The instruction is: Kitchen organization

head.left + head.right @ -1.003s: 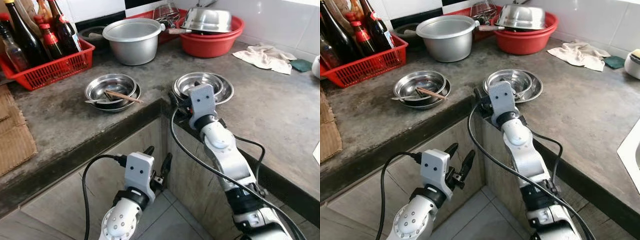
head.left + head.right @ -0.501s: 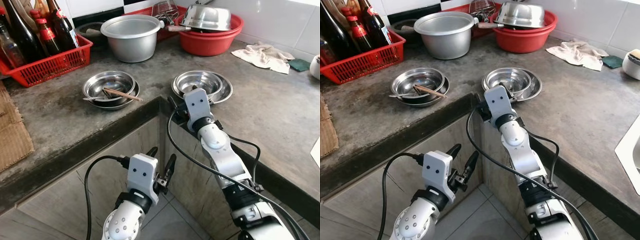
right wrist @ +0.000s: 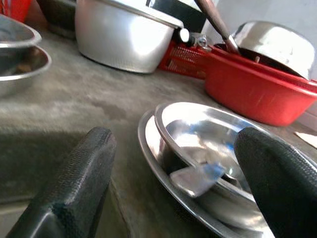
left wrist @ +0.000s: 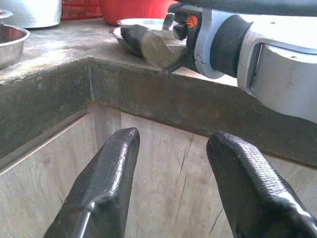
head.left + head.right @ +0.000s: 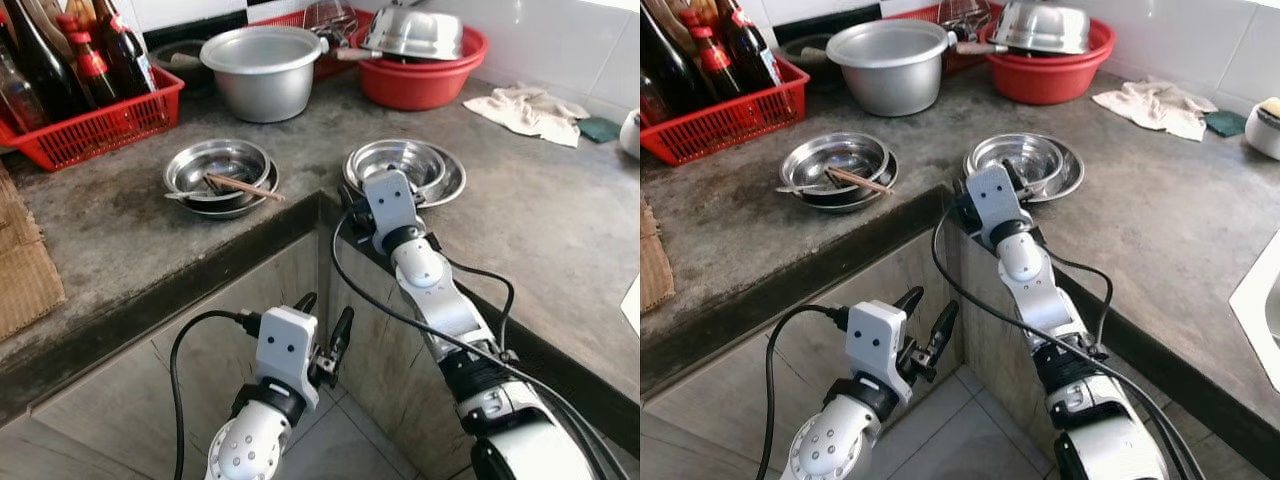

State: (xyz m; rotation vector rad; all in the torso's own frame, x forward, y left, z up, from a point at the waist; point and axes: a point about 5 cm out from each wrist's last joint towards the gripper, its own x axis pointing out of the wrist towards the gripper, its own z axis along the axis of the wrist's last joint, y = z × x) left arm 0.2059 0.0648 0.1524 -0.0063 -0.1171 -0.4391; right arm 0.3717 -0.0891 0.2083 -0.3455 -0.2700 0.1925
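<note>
A steel bowl in a steel plate [image 5: 405, 168] sits on the concrete counter [image 5: 560, 230] near its inner corner. My right gripper [image 3: 176, 144] is at the counter edge just in front of this stack, open, with its fingers on either side of the bowl's near rim and not touching it. A second stack of steel bowls [image 5: 220, 178], holding chopsticks and a spoon, sits further left. My left gripper [image 5: 323, 312] hangs low in front of the wooden cabinet face, open and empty.
A red basket of bottles [image 5: 95, 125] stands at the back left, with a large aluminium pot [image 5: 262, 72] beside it. A red basin with an upturned steel bowl [image 5: 420, 70] is at the back. A cloth [image 5: 530, 108] lies at the right, cardboard [image 5: 25, 265] at the left.
The whole view has shifted a little with the camera. Relative to the counter, the left gripper has stayed about where it was, while the right one has moved a little down and to the left; both are still open.
</note>
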